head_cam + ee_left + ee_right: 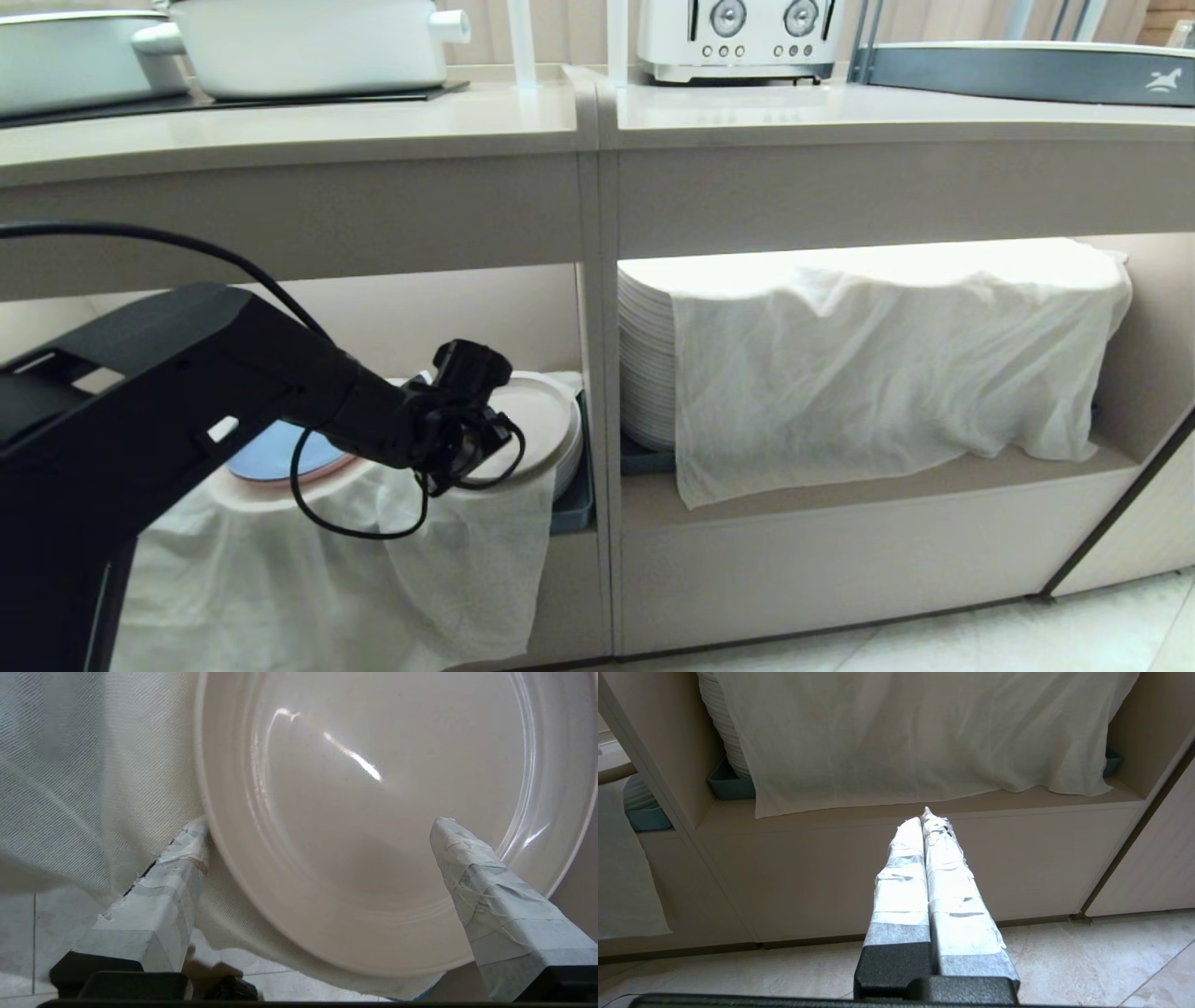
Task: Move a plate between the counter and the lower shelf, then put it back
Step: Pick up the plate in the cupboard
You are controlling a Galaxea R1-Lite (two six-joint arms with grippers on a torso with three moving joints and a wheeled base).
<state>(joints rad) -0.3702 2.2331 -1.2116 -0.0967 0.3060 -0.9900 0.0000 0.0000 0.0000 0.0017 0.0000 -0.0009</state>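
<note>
The round cream-beige plate (pixel 373 812) lies on the cloth-draped stack in the lower shelf (pixel 308 317). The left gripper (pixel 322 858) straddles its rim, fingers spread wide and gripping nothing. Carrying it up to the pale counter (pixel 373 117) looks still to come.

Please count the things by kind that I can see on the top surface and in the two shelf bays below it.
Cream plate on top of the low stack: 1
Blue plate: 1
Tall stack of white plates: 1
White cloths: 2
White pots: 2
Toaster: 1
Total: 8

No readable text (only a horse emblem).
</note>
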